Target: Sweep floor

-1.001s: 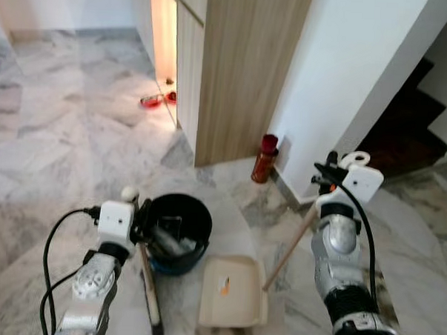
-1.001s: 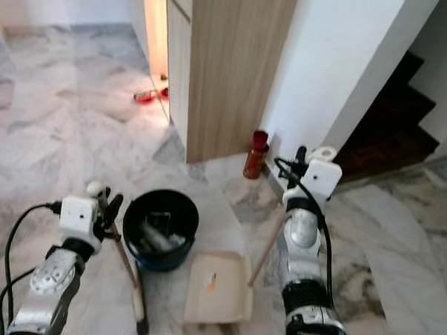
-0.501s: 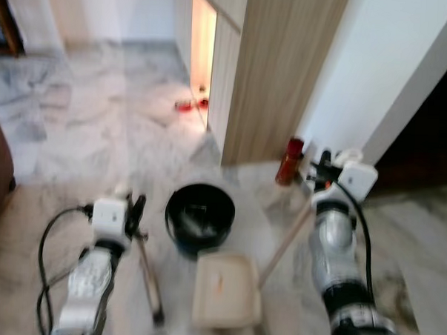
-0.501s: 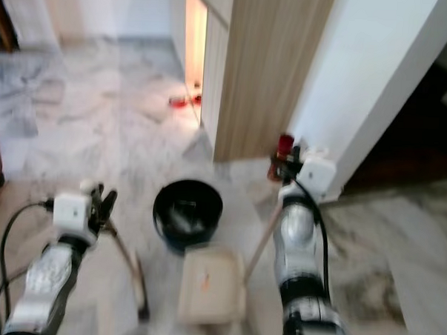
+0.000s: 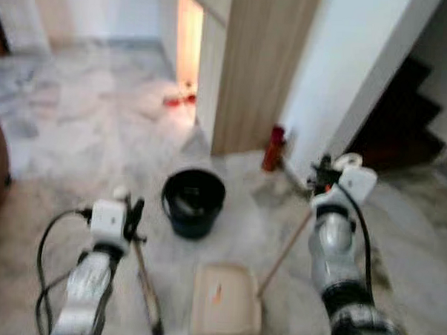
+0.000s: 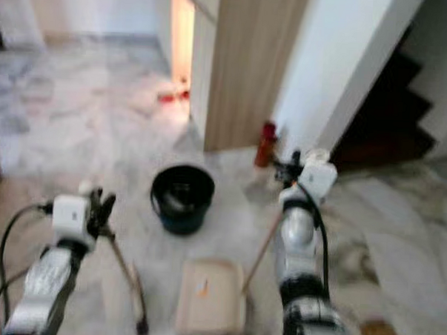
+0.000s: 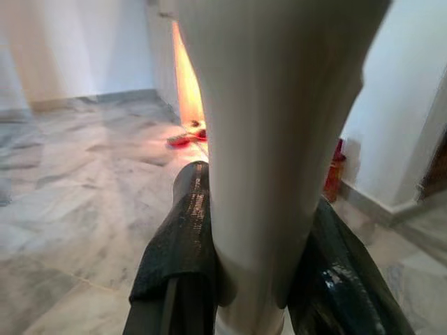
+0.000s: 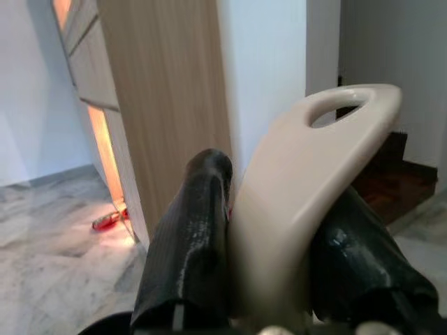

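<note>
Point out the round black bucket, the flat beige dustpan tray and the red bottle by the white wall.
Round black bucket (image 5: 193,203): left eye view, on its front wall.
Flat beige dustpan tray (image 5: 225,310): left eye view, on the bare pan floor.
Red bottle (image 5: 272,149): left eye view, on the middle of its body.

Both eye views look forward and down from the head, sharing the bucket and floor. Each wrist view looks close along its own fingers toward the far wall.

Bright daylight; motion-blurred head views; warm orange doorway glow
</note>
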Available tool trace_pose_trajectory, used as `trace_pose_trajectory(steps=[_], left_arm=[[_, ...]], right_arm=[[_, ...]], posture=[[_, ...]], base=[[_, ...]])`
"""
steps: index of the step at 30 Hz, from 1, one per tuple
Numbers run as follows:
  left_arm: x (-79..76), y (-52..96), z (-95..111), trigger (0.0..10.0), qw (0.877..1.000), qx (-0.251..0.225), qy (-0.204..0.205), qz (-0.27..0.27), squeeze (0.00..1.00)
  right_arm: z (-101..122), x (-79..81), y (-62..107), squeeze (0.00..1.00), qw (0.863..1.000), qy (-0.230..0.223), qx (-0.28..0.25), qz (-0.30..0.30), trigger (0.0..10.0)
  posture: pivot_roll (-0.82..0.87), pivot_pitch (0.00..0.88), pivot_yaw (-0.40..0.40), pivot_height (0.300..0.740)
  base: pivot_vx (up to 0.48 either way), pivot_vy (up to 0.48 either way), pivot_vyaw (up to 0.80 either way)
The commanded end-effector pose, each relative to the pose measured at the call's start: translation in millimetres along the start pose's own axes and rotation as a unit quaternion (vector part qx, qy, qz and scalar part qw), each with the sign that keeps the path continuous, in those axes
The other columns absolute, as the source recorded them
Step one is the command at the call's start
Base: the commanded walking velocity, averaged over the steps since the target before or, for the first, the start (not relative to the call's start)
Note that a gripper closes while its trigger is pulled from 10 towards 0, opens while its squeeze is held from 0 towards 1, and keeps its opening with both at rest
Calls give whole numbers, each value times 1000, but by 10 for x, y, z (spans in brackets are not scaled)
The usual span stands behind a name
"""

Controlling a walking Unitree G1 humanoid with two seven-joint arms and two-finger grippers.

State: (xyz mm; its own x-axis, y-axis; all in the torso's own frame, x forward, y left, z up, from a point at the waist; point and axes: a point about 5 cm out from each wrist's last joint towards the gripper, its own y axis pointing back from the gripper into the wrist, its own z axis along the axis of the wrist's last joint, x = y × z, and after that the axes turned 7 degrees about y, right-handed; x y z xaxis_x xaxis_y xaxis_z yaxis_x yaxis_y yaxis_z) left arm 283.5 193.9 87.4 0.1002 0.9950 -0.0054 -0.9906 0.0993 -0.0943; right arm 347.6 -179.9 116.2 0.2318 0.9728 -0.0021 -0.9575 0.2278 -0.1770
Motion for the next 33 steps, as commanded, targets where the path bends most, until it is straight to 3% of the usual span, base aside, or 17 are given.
trace_pose_trajectory(steps=[1,19,25,33], left_arm=[[-5,-19,43,10000,1000,-9,-7,-4,0],[-58,-44,15,10000,1000,-1,2,-18,0],[-113,-128,55,10000,999,-3,-2,-41,0],[9,-203,88,10000,1000,-3,-6,-21,0]], right_arm=[[59,28,-41,0,1000,0,-8,2,10000],[16,55,-23,0,1000,1,0,7,10000],[-17,72,-6,0,1000,7,4,5,10000],[-100,101,86,0,1000,13,11,5,10000]], posture=[[154,0,-92,740],[163,0,-83,740],[172,0,-52,740],[152,0,-20,740]], base=[[0,0,0],[0,0,-800],[0,0,-800],[0,0,-800]])
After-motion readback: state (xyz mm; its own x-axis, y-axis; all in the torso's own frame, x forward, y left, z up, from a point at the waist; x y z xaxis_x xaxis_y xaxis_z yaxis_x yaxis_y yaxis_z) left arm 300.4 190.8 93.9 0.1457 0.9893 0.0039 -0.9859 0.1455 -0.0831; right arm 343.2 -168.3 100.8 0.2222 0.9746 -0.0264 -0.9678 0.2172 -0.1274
